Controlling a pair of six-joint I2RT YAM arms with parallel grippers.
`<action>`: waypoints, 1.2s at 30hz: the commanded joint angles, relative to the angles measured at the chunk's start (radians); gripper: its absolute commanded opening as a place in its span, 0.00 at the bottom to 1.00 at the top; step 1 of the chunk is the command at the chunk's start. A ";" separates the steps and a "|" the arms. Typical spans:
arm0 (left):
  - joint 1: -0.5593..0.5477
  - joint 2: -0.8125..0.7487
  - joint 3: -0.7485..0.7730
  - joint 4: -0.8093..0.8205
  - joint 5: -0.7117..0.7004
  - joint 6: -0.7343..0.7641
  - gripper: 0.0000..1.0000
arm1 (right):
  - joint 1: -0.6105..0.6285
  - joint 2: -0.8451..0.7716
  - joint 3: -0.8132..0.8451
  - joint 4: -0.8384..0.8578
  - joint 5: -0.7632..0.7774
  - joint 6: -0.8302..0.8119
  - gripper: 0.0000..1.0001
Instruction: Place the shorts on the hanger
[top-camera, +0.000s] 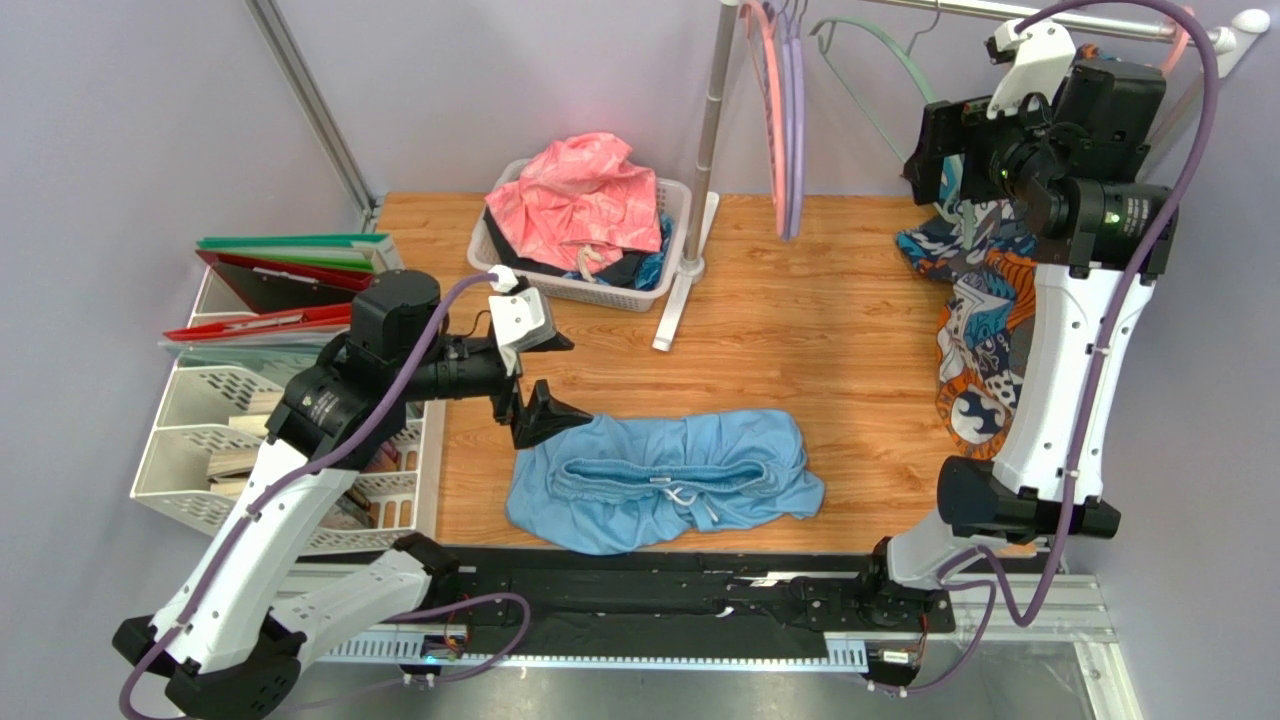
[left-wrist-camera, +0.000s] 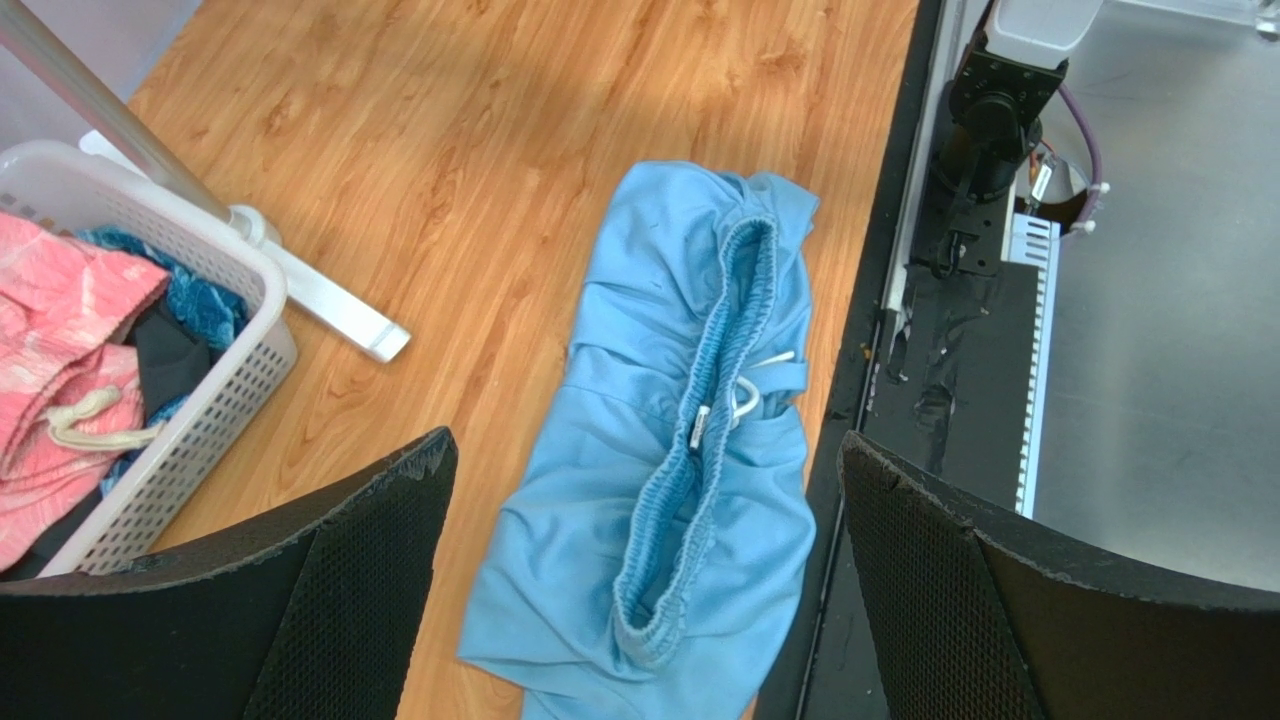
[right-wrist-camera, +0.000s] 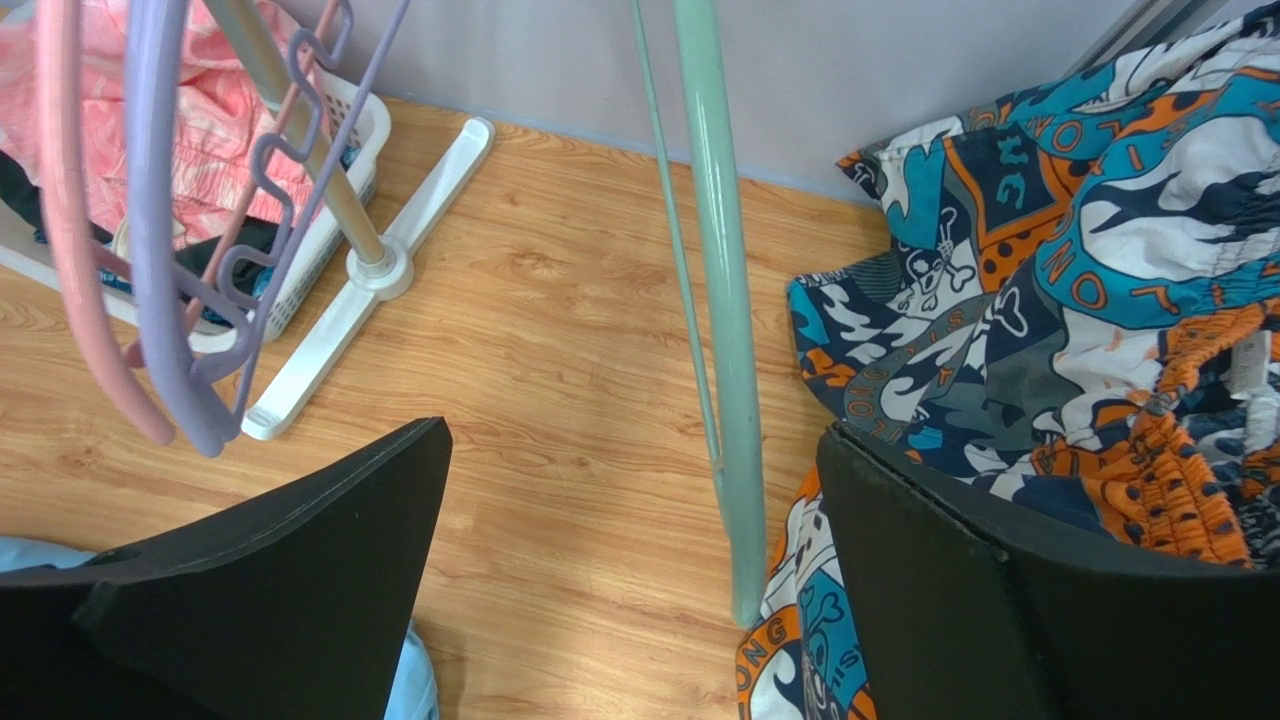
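I'm looking at a wood-grain tabletop (top-camera: 812, 330) boxed in by plain pale grey walls (top-camera: 135, 120), with a metal pole leaning in the far left corner. The shorts (top-camera: 661, 480) lie crumpled on the wood at the near edge, just ahead of the black base plate (top-camera: 631, 588) that carries my 2 arms. The elastic waistband and white drawstring (left-wrist-camera: 744, 393) face up.

My left gripper (top-camera: 553, 375) hovers over the left end of the shorts. Its fingers (left-wrist-camera: 346, 585) are spread wide, with nothing between them and no contact with the fabric.

My right gripper (right-wrist-camera: 634, 435) is raised at the far right by the clothes rail. Its jaws are also fully released and hold nothing. The hanger (right-wrist-camera: 718, 300) hangs there just ahead of it. In the wrist view its mint-green arm runs down between the 2 fingers, nearer the right one and touching neither.

Beneath it a teal-orange patterned garment (top-camera: 977, 345) is heaped along the right edge of the table. The rail's white post (top-camera: 709, 150) and flat foot stand mid-table at the back, with 2 lilac hangers (right-wrist-camera: 150, 225) and a pink hanger (right-wrist-camera: 68, 225) on the rail's left end. A white laundry basket (top-camera: 672, 203) beside the post holds a pink cloth (top-camera: 579, 195) over darker clothes. Off the table's left side are white wire file trays (top-camera: 196, 435) stacked with red and green folders (top-camera: 286, 270).
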 joint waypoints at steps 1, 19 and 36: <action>0.009 -0.008 -0.012 0.039 0.026 -0.028 0.99 | -0.006 0.018 -0.057 0.062 -0.025 -0.016 0.96; 0.012 0.009 -0.027 0.054 0.033 -0.036 0.99 | -0.006 -0.006 -0.296 0.111 -0.056 -0.029 0.24; 0.013 0.045 -0.015 0.037 0.023 -0.020 0.99 | -0.006 -0.184 -0.408 0.345 -0.048 0.025 0.00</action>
